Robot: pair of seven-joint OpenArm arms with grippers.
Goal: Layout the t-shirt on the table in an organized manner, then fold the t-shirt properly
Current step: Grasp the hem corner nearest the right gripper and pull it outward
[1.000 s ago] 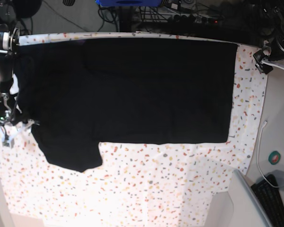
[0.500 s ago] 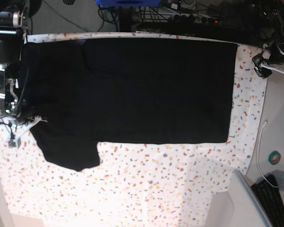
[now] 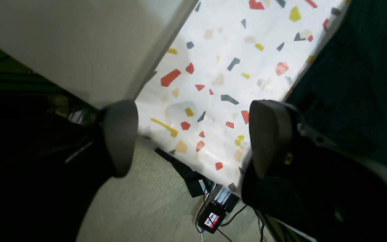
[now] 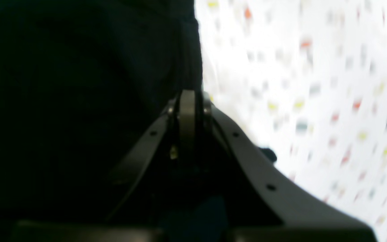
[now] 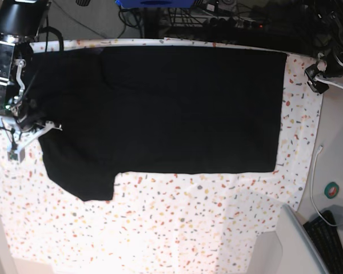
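Observation:
The black t-shirt [image 5: 171, 108] lies spread flat across the far half of the speckled table [image 5: 188, 228], one sleeve hanging toward the near left. My right gripper [image 5: 35, 123] is at the shirt's left edge. In the right wrist view its jaws [image 4: 187, 97] are pressed together on the cloth's hem [image 4: 79, 101], with bare table [image 4: 314, 84] to the right. My left gripper [image 5: 315, 77] hovers off the far right corner. The left wrist view shows it open [image 3: 195, 134] and holding nothing, above the table's edge [image 3: 220, 67], with the t-shirt [image 3: 364, 67] to its right.
A plain grey surface [image 5: 337, 148] borders the table on the right, with a white cable [image 5: 314, 177], a round green item [image 5: 331, 190] and a keyboard [image 5: 331, 240]. Cables and a small device [image 3: 210, 218] lie on the floor below the table edge.
My right gripper has gone from open to shut at the shirt's left edge and shifted rightward, drawing the sleeve and left edge inward. The left gripper has barely moved.

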